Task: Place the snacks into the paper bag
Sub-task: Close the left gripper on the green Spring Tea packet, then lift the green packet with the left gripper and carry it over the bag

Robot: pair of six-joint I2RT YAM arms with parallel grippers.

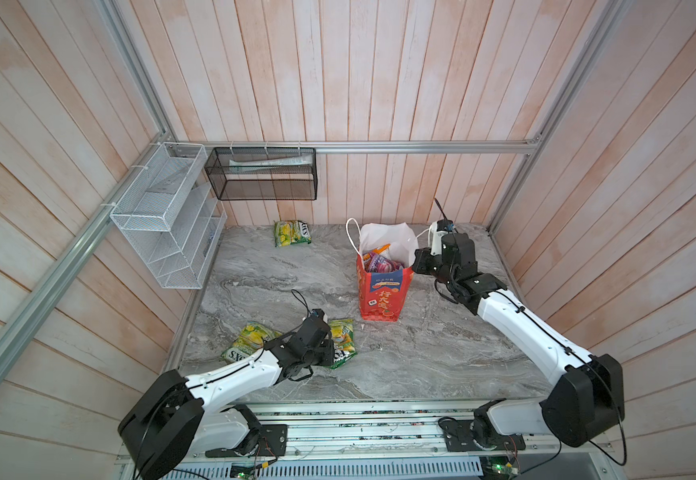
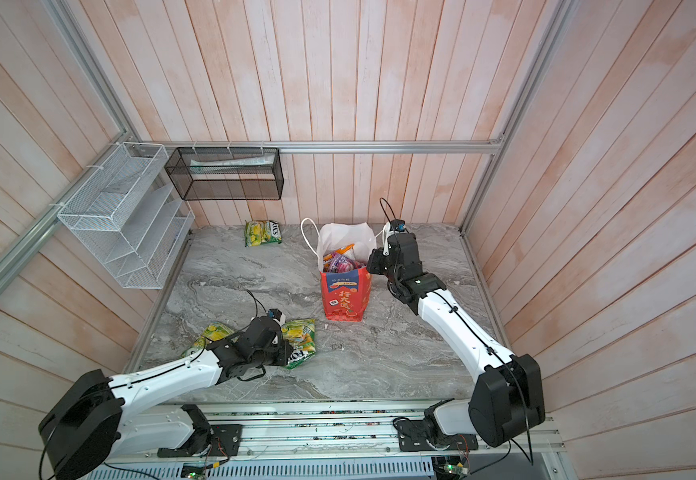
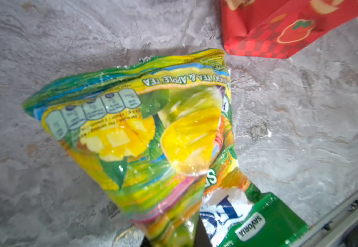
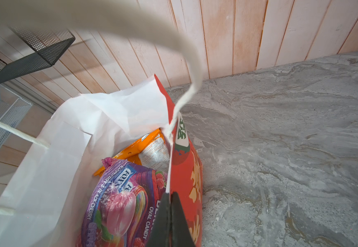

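The right gripper (image 4: 170, 196) is clamped on the rim of the bag (image 4: 186, 171), steadying it and holding its mouth open, while near the bag's base the left gripper (image 1: 332, 347) is clenched on one end of a packet (image 3: 131, 139), apparently ready to carry it in.

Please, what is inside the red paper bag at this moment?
Inside the paper bag lies a purple candy packet on top, with an orange-and-white packet partly covered by it. Anything deeper is covered by these two and by the bag's walls.
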